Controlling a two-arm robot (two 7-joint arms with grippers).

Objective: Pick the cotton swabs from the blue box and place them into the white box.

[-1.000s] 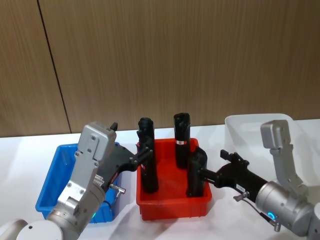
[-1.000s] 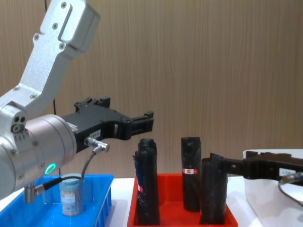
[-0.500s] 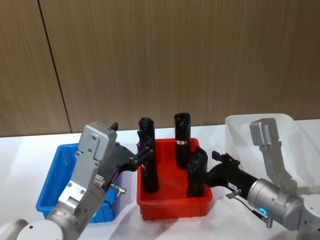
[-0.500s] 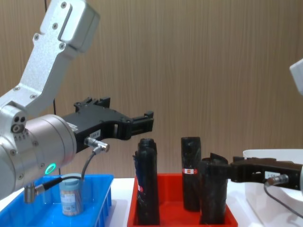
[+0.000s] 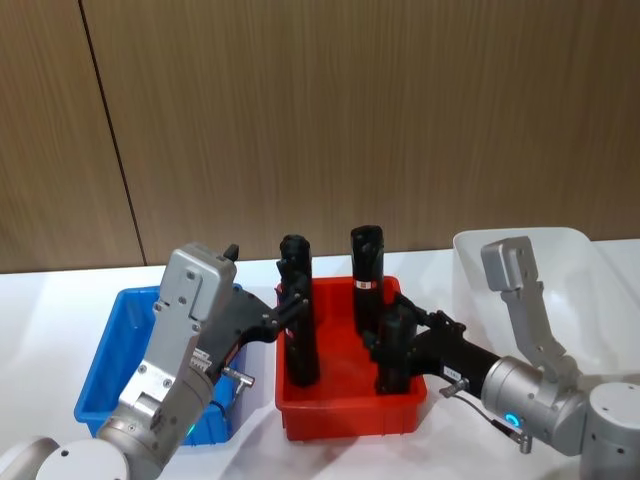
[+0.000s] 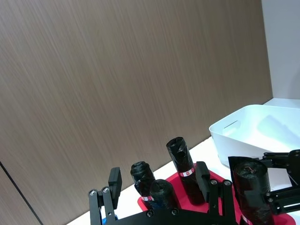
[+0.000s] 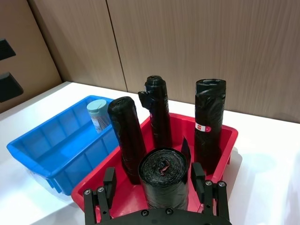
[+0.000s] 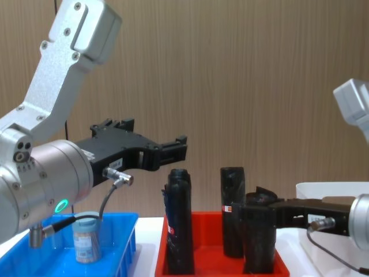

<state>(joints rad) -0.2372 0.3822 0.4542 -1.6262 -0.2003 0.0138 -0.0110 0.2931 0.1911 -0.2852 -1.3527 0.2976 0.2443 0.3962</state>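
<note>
One cotton swabs jar (image 8: pixel 86 237) with a dusty-blue lid stands in the blue box (image 8: pixel 125 232), also seen from the right wrist as the jar (image 7: pixel 98 114) in the blue box (image 7: pixel 51 149). My left gripper (image 8: pixel 173 151) hangs open above the blue box's right edge, level with the roll tops; its fingers (image 6: pixel 114 180) are wide apart. My right gripper (image 5: pixel 388 342) reaches into the red tray from the right, open, with the nearest black roll (image 7: pixel 163 176) between its fingers (image 7: pixel 197 176). The white box (image 5: pixel 520 255) stands at far right.
The red tray (image 5: pixel 350 415) sits between the two boxes and holds four upright black rolls (image 5: pixel 365 275), taller than the tray walls. A wood-panelled wall closes the back. White tabletop lies in front of the boxes.
My right arm has slid left from beside the white box toward the red tray, bringing its fingers around the front right black roll. The left arm and jar have not moved.
</note>
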